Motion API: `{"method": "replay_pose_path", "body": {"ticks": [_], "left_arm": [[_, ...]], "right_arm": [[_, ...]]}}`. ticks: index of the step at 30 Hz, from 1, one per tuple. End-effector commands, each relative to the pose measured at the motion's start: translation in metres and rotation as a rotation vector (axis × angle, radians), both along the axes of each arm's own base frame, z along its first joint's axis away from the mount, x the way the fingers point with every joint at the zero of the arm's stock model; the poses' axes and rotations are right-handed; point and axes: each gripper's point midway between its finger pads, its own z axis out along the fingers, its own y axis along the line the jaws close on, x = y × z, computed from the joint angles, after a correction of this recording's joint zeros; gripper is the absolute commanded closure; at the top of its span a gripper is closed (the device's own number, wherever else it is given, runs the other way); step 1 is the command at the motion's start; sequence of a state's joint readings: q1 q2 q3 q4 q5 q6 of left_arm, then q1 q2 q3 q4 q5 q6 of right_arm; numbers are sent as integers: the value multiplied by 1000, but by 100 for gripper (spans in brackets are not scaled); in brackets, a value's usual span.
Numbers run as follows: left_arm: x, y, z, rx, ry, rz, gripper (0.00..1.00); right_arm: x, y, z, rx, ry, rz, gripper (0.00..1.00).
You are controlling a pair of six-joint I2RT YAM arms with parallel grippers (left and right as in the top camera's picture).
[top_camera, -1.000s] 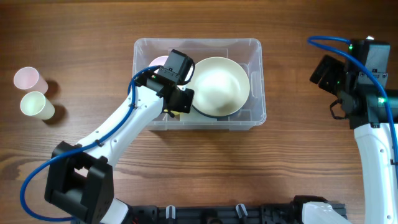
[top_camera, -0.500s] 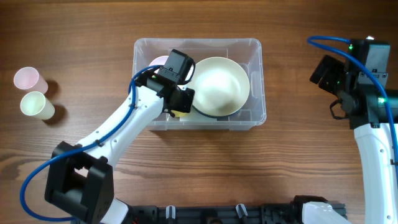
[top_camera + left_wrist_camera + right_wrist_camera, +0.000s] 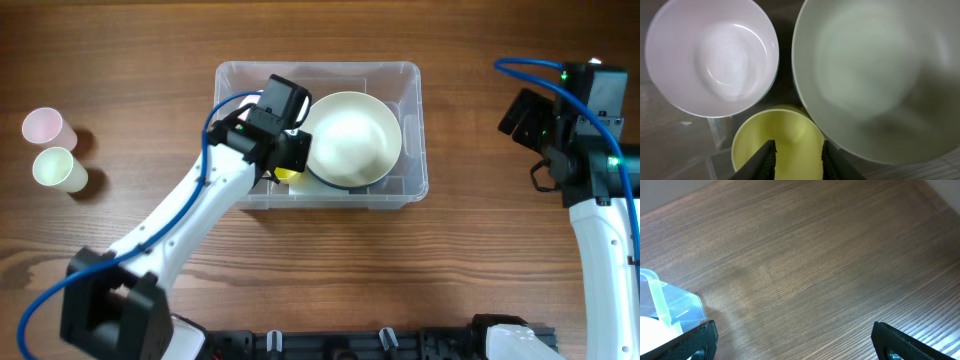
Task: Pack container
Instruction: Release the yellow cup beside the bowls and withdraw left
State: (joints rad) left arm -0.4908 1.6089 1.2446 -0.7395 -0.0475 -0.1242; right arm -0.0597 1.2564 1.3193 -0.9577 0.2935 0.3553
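The container (image 3: pixel 408 80), a clear plastic bin, stands at mid-table. Inside it lie a large cream bowl (image 3: pixel 350 138) (image 3: pixel 875 75), a pale pink bowl (image 3: pixel 710 55) and a small yellow cup (image 3: pixel 287 174) (image 3: pixel 790 132). My left gripper (image 3: pixel 285 162) (image 3: pixel 797 157) hangs inside the bin just above the yellow cup's mouth. Its fingers stand a little apart and hold nothing. My right gripper (image 3: pixel 525 115) (image 3: pixel 795 332) hovers wide open over bare table to the right of the bin, with the bin's corner (image 3: pixel 670 305) at the left of its view.
A pink cup (image 3: pixel 45 125) and a pale green cup (image 3: pixel 57 168) stand side by side near the table's left edge. The left arm (image 3: pixel 190 215) slants from the front left up into the bin.
My left gripper's jaws have parted and let go of the yellow cup, which now rests in the bin. The left arm has shifted slightly. The right arm has not moved.
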Motion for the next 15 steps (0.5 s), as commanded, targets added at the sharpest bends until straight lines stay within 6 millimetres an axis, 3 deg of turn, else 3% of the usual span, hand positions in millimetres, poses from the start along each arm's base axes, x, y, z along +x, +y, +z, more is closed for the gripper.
{"method": "replay_pose_path", "body": {"ticks": [1, 4, 7, 9, 11, 13, 14, 15], "left_arm": [[-1, -2, 26, -29, -59, -17, 69], [1, 4, 37, -33, -93, 11, 71], [11, 32, 62, -6, -178, 142, 72], [15, 59, 83, 0, -241, 249, 69], [14, 89, 103, -16, -293, 357, 50], [9, 119, 121, -24, -330, 432, 49], [1, 152, 131, -21, -348, 530, 49], [-4, 171, 135, -14, -352, 591, 49]], "right_arm": [[0, -4, 6, -10, -17, -22, 0], [0, -4, 6, -10, -16, -22, 0], [0, -4, 6, -10, -16, -22, 0], [0, -4, 6, -10, -16, -22, 0], [0, -4, 6, -10, -16, -22, 0], [0, -4, 6, -10, -16, -22, 0], [0, -4, 6, -10, -16, -22, 1], [0, -4, 6, -10, -16, -22, 0]]}}
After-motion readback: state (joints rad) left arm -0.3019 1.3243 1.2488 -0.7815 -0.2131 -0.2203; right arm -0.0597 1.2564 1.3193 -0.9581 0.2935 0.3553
